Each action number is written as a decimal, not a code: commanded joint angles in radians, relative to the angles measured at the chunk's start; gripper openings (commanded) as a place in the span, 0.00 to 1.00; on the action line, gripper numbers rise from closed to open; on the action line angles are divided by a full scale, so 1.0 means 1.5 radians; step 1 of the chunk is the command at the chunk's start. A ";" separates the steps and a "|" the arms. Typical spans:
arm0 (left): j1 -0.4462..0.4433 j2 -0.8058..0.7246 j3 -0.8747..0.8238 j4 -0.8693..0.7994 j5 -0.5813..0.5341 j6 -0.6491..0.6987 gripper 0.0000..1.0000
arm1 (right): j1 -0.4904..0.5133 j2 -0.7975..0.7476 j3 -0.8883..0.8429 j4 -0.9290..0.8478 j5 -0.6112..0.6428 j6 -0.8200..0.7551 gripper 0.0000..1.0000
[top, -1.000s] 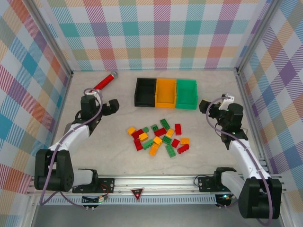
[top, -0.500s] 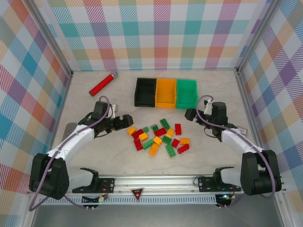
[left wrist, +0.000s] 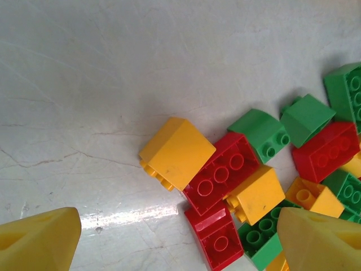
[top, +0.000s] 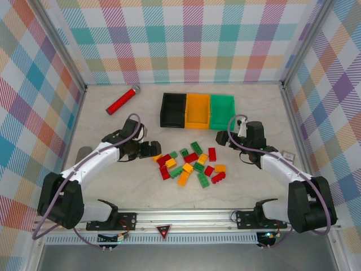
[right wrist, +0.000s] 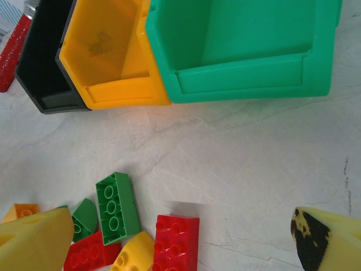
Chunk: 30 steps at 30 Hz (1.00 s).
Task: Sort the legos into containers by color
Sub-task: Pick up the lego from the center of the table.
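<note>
Now both arms stand close in on the legos [top: 189, 164], where a second ago they sat out at the left and right sides of the surface [top: 132, 183]. I note the left claw [top: 151, 149] at the left edge of the pile, jaws wide apart and holding nothing. Its wrist view puts a yellow brick [left wrist: 176, 152], touching a red brick [left wrist: 221, 172], just ahead of the fingertips [left wrist: 39, 240]. The right claw [top: 224, 137] is likewise open and empty, between the pile's far right corner and the green bin [top: 221, 125]. The pile lies undisturbed. The black bin [top: 172, 122], orange bin [top: 197, 122] and green bin all look empty. Judgement: the approach is made and sorting has not begun. The yellow brick is the likely first pick.
</note>
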 commanded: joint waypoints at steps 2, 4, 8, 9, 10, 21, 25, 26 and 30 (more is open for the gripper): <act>-0.011 0.016 0.019 -0.033 -0.018 0.021 0.90 | 0.007 0.009 0.017 -0.008 0.029 -0.018 0.99; -0.013 0.030 0.023 -0.029 -0.011 0.024 0.90 | 0.008 0.009 0.014 -0.005 0.032 -0.019 0.99; -0.022 0.083 0.038 -0.026 0.009 0.030 0.90 | 0.013 0.014 0.015 -0.007 0.028 -0.015 0.99; -0.027 0.097 0.044 -0.029 0.010 0.033 0.88 | 0.015 0.013 0.015 -0.007 0.026 -0.014 0.99; -0.033 0.112 0.050 -0.036 0.009 0.037 0.86 | 0.017 0.013 0.013 -0.006 0.026 -0.014 0.99; -0.078 0.156 0.068 -0.049 -0.036 0.031 0.79 | 0.019 0.020 0.017 -0.014 0.045 -0.013 0.99; -0.089 0.164 0.076 -0.059 -0.046 0.030 0.76 | 0.020 0.021 0.016 -0.014 0.052 -0.014 0.99; -0.089 0.165 0.077 -0.060 -0.046 0.032 0.76 | 0.020 0.022 0.016 -0.015 0.053 -0.014 0.99; -0.091 0.166 0.079 -0.064 -0.073 0.043 0.76 | 0.021 0.023 0.015 -0.012 0.052 -0.014 0.99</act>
